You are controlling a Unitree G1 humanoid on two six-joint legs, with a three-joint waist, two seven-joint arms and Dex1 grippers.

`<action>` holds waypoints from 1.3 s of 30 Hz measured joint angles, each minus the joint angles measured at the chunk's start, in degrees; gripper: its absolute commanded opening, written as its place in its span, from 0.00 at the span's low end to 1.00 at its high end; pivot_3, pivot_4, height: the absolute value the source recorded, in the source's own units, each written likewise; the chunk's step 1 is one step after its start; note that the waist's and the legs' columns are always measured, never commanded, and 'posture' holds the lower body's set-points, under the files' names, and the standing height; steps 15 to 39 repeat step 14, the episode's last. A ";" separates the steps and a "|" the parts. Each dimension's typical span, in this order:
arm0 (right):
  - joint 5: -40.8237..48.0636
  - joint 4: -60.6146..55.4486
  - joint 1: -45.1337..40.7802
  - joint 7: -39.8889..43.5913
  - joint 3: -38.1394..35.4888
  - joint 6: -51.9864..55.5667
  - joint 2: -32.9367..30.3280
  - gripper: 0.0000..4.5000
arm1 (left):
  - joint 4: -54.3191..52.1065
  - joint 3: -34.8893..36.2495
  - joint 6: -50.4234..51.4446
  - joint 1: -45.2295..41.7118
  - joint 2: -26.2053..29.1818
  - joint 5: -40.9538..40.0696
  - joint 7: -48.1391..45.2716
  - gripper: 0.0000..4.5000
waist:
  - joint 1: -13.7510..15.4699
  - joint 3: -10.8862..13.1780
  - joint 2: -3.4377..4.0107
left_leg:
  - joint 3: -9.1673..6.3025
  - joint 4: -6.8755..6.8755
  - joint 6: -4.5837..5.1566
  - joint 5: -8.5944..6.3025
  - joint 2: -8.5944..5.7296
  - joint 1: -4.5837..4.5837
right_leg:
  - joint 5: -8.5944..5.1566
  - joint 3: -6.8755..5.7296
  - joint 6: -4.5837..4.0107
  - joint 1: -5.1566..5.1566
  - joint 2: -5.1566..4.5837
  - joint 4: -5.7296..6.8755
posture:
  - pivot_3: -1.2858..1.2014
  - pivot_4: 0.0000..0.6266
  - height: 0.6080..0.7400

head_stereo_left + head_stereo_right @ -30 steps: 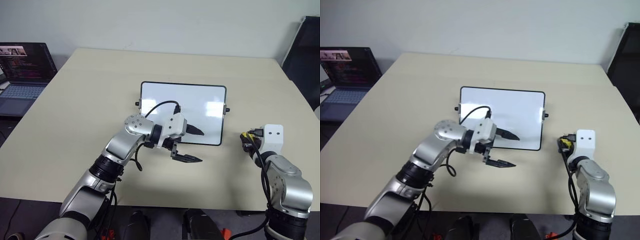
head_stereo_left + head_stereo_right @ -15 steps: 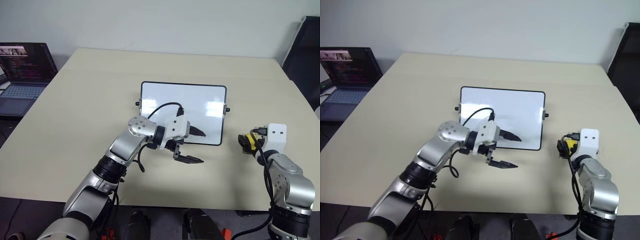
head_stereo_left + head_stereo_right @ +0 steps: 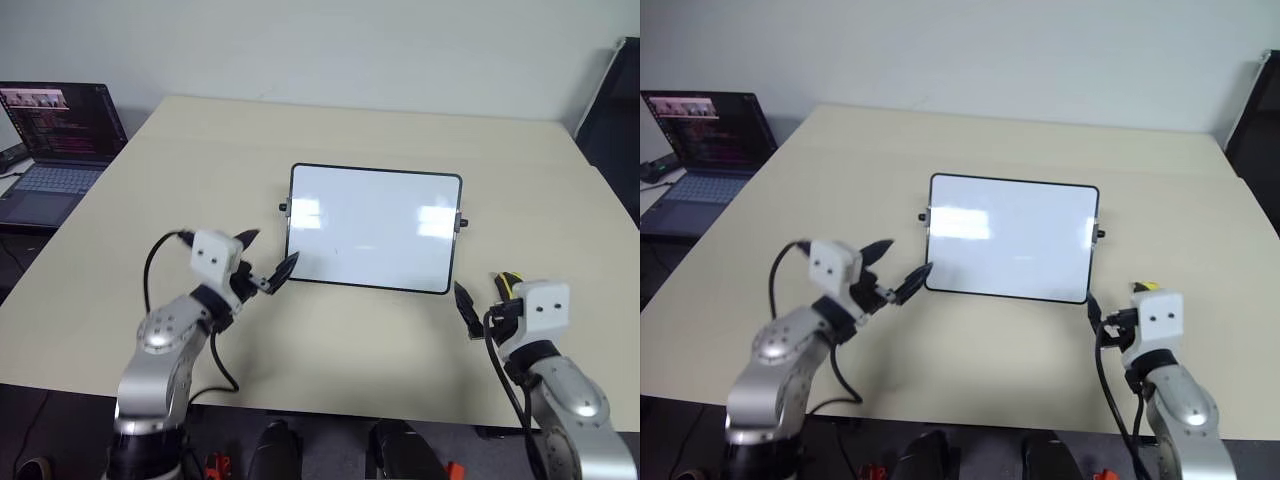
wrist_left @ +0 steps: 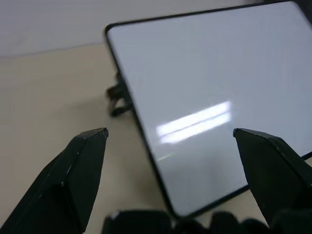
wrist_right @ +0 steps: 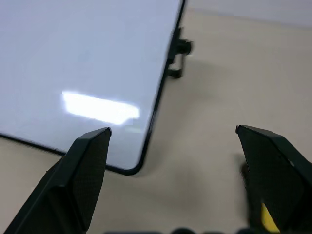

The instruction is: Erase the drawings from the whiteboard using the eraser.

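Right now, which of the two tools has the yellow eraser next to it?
The right tool, open by the whiteboard's right short side, has the eraser beside it. The left tool, also open, has nothing yellow nearby.

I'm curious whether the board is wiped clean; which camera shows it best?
The left eye view shows the whole whiteboard, frame and all, looking blank. The right eye view matches it. Each wrist view catches just one end, with glare.

Bright, even — whiteboard (image 3: 373,228) glare (wrist blur)
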 measured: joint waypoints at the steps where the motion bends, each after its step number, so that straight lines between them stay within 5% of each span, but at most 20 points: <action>1: 0.49 1.01 1.81 0.38 -0.15 -2.67 0.53 1.00 | -0.07 0.08 0.00 1.38 -0.57 0.52 1.67 1.00 | 0.00 0.01 -0.01 | 0.00 0.09 0.01 0.01 0.00 0.01 | 0.04 0.00 -0.02 0.00 0.00 0.00 | 0.52 0.24 1.00; 9: 5.80 4.49 10.26 0.99 -3.32 -13.49 5.02 1.00 | -1.11 3.08 0.96 5.73 -2.20 2.07 10.88 1.00 | -0.64 -0.05 -0.11 | 0.08 0.21 -0.01 0.00 0.00 0.10 | 0.06 0.13 -0.05 -0.19 -0.05 -0.07 | 0.52 0.24 1.00; 39: 6.75 5.69 10.63 0.74 -3.34 -13.84 4.38 1.00 | -1.10 2.45 0.95 6.91 -2.20 2.11 11.44 1.00 | -0.66 -0.07 -0.13 | 0.08 0.16 -0.02 -0.01 0.00 0.09 | 0.07 0.11 -0.07 -0.21 -0.05 -0.07 | 0.52 0.24 1.00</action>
